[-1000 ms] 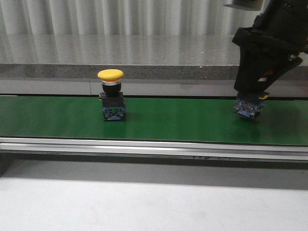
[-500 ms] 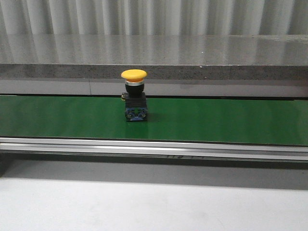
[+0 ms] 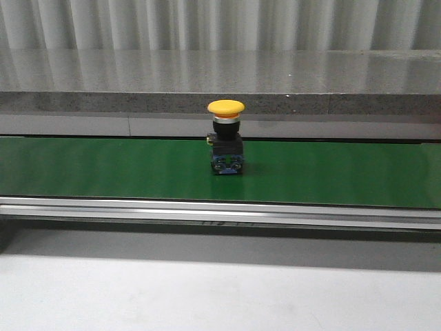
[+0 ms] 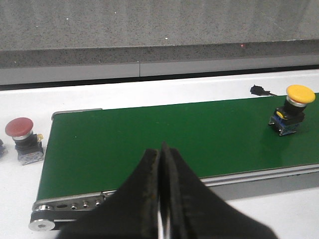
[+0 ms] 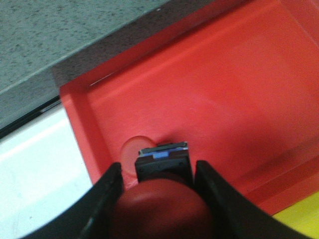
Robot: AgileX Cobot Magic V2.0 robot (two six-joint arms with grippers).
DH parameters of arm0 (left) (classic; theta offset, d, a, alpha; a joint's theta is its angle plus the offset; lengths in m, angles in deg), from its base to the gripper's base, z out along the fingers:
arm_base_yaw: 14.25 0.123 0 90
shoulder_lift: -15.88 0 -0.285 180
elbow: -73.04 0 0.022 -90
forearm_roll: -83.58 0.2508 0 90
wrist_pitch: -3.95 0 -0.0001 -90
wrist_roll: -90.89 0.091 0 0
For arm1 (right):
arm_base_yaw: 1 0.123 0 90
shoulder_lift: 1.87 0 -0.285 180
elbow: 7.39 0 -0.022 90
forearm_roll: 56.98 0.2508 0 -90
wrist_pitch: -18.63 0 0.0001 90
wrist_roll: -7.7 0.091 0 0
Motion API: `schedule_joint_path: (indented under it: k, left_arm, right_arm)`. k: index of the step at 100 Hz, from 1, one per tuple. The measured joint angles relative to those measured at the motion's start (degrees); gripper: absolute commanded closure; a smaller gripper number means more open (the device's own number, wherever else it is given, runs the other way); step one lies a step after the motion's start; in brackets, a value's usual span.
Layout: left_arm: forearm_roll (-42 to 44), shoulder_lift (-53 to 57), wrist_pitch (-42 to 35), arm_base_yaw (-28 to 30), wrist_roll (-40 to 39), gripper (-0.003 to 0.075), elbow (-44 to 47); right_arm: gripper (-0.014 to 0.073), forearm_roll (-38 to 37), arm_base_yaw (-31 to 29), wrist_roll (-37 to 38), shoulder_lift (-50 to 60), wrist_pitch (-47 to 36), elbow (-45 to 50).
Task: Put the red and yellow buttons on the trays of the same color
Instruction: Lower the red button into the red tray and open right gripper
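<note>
Red button (image 5: 162, 206), cap toward the camera, is clamped between the two fingers of the right gripper (image 5: 158, 186) and held over the red tray (image 5: 239, 89). The button's black body with a blue edge points down at the tray floor; whether it touches the floor cannot be told. A strip of yellow (image 5: 299, 224), at 4 o'clock in the right wrist view, lies just beside the tray's rim.

Yellow button (image 3: 226, 138) stands upright on the green belt (image 3: 103, 169), near the centre of the front view, its mushroom cap on top and its blue base on the belt. In the left wrist view the same button (image 4: 293, 108) sits at 3 o'clock on the belt (image 4: 164, 134).

A second red button (image 4: 22, 139) stands upright on the white table (image 4: 15, 199), off the belt's end, at 9 o'clock in the left wrist view, well apart from the yellow one.

Left gripper (image 4: 160, 199): fingers pressed together with nothing between them, hanging above the belt's near edge and metal rail (image 4: 65, 206). A grey stone ledge (image 3: 220, 83) runs behind the belt.
</note>
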Motion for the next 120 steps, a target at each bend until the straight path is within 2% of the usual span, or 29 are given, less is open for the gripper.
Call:
schedule_joint_path:
  k: [35,65,70,75,84,90,94,120]
  left_arm:
    - [0.0,0.0,-0.1,0.0,0.0,0.0741,0.0]
    - [0.0,0.0,-0.1,0.0,0.0,0.0741,0.0]
    - [0.0,0.0,-0.1,0.0,0.0,0.0741,0.0]
    - [0.0,0.0,-0.1,0.0,0.0,0.0741,0.0]
    - [0.0,0.0,-0.1,0.0,0.0,0.0741,0.0]
    - [0.0,0.0,-0.1,0.0,0.0,0.0741,0.0]
    - [0.0,0.0,-0.2,0.0,0.0,0.0741,0.0]
    - [0.0,0.0,-0.2,0.0,0.0,0.0741,0.0]
  right_arm:
    - [0.0504,0.0,-2.4,1.8,-13.0,-1.4,-5.2]
    - [0.0492,1.1,-2.4,1.8,-20.3,-6.7,-6.2]
    - [0.0456,1.4,-2.4,1.8,-20.9,-7.1,-6.3]
    - [0.0382,1.6,-2.4,1.8,-21.4,-7.4,-6.3]
    - [0.0167,1.9,-2.4,1.8,-21.5,-7.9,-6.5]
    - [0.0085,2.0,-2.4,1.8,-21.5,-8.0,-6.5]
    - [0.0064,2.1,-2.4,1.8,-21.5,-8.1,-6.5]
    - [0.0064,2.2,-2.4,1.8,-20.6,-8.4,-6.3]
